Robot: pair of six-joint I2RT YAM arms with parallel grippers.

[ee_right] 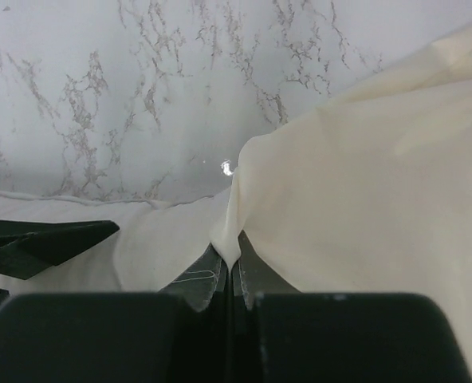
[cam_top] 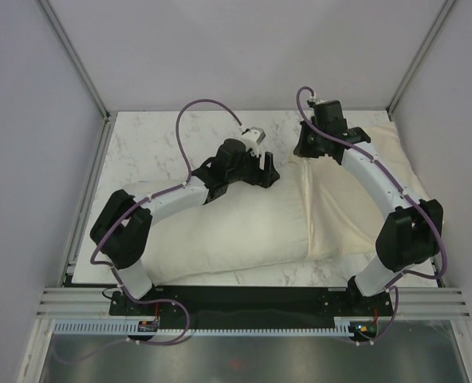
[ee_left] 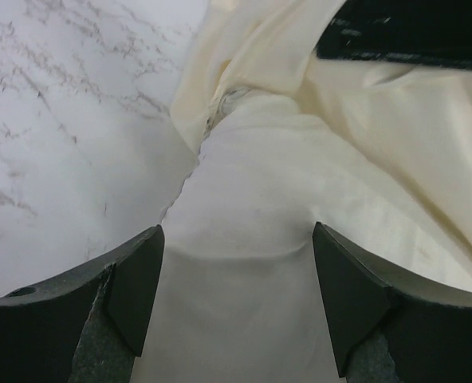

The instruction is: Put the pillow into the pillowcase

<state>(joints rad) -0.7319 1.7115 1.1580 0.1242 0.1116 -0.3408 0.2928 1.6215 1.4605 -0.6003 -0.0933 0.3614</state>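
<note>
marble table point(cam_top: 140, 152): bare stone shows to the left of my left jaws in the left wrist view.
left gripper point(ee_left: 236, 239): I see its jaws standing wide apart, closed on nothing. From above it hangs over the pillow's far right corner.
pillow point(cam_top: 228, 231): it lies across the near part of the table. Its whiter cloth runs between my left jaws, and just ahead of them it disappears under cream folds.
pillowcase point(cam_top: 355, 199): it lies limp to the right of the pillow, ahead and to the right of my left jaws. One edge rises into my right jaws.
right gripper point(ee_right: 232, 267): its jaws are pressed together on a pinch of the pillowcase's edge. The cream cloth spreads to their right, and the pillow lies to their left.
</note>
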